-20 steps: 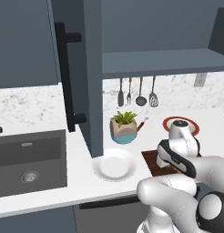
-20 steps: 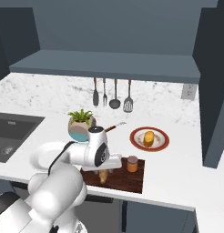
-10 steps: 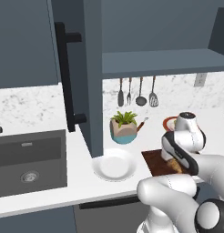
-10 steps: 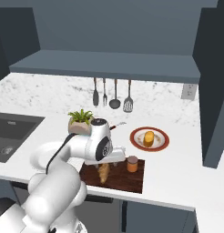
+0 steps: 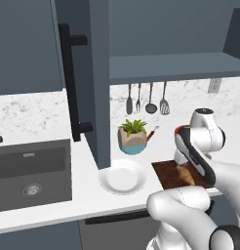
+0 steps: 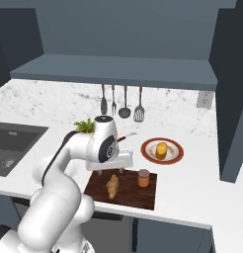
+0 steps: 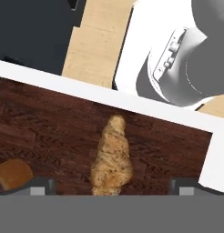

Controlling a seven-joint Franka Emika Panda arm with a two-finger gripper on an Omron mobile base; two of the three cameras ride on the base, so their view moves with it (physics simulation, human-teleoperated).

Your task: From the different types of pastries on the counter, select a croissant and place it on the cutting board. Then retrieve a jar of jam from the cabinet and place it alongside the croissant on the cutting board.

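Note:
The croissant (image 6: 112,187) lies on the dark wooden cutting board (image 6: 131,197), its long side pointing toward the board's front edge. Just right of it on the board stands the small orange-brown jar of jam (image 6: 143,178). My gripper (image 6: 111,172) hovers a little above the croissant, open, with nothing between its fingers. In the hand view the croissant (image 7: 111,159) sits midway between the two fingertips (image 7: 38,186), the board (image 7: 50,132) spreads under it, and the jar (image 7: 11,175) shows at the lower left. From the left base view the croissant (image 5: 186,177) peeks out below my wrist.
A red-rimmed plate (image 6: 175,157) with a yellow-orange bun (image 6: 162,149) sits behind the board. A white plate (image 5: 123,178) and a plant pot (image 5: 133,139) stand left of it. The cabinet door (image 5: 75,78) hangs open beside the sink (image 5: 29,168). Utensils (image 6: 121,101) hang on the wall.
My jaws have spread wide apart and let go of the croissant, which stays on the board. The hand has lifted slightly above it.

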